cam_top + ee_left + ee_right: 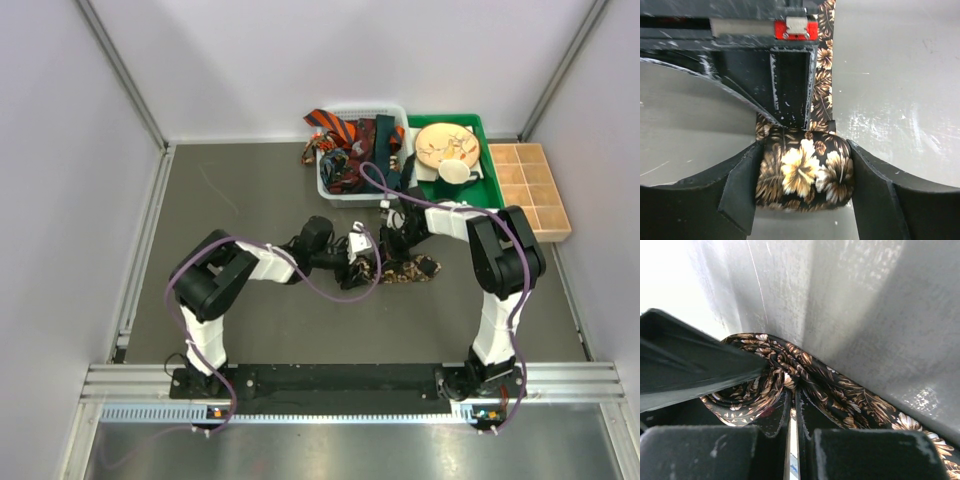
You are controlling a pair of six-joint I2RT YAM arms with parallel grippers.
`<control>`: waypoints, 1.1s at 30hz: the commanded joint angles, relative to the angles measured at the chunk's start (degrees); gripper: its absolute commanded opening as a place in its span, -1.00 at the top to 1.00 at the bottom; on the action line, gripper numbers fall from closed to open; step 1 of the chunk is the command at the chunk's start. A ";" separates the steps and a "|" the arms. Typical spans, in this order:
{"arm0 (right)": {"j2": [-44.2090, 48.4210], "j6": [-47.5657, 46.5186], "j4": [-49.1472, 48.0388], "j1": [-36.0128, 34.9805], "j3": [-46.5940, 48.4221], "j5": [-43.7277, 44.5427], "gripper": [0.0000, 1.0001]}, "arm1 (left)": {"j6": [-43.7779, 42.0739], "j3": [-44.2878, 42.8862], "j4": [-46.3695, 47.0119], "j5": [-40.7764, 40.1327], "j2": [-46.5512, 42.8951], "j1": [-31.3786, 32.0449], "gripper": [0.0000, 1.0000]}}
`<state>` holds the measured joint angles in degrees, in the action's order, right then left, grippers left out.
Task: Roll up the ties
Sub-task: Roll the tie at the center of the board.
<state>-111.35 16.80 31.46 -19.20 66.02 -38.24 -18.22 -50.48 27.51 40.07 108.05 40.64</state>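
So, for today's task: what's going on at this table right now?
Both arms are working on one floral tie mid-table. The left gripper is closing around its rolled end, while the right gripper is shut on the loose length beside it. More ties lie in the white basket at the far side.

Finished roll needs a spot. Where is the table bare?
Bare: table left of the basket, up to the left wall; near strip before the rail. Crowded: basket, green tray and wooden box far right; floral tie at centre.
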 commanded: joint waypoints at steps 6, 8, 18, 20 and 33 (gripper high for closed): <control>0.08 -0.45 -1.40 0.39 -0.89 12.57 1.00 | 4.15 -0.50 10.72 -1.40 4.89 1.72 -0.33; -0.09 -0.36 -1.49 0.39 -1.07 12.31 1.00 | 4.77 -0.59 11.51 -1.67 5.85 2.16 -0.23; 0.26 -1.59 -0.79 -0.31 -0.01 6.61 1.00 | -2.59 -5.50 -6.38 -5.97 7.26 3.48 0.41; 0.87 -2.64 0.69 -0.14 0.77 4.50 1.00 | -6.64 -7.17 -16.31 -8.94 7.18 3.74 0.47; 7.11 -11.52 11.78 8.47 2.63 -10.35 0.43 | -14.39 -17.89 -45.69 -18.10 9.28 5.41 0.86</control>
<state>-109.21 9.61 39.75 -13.98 67.26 -41.32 -29.52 -67.22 0.82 29.12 113.56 45.78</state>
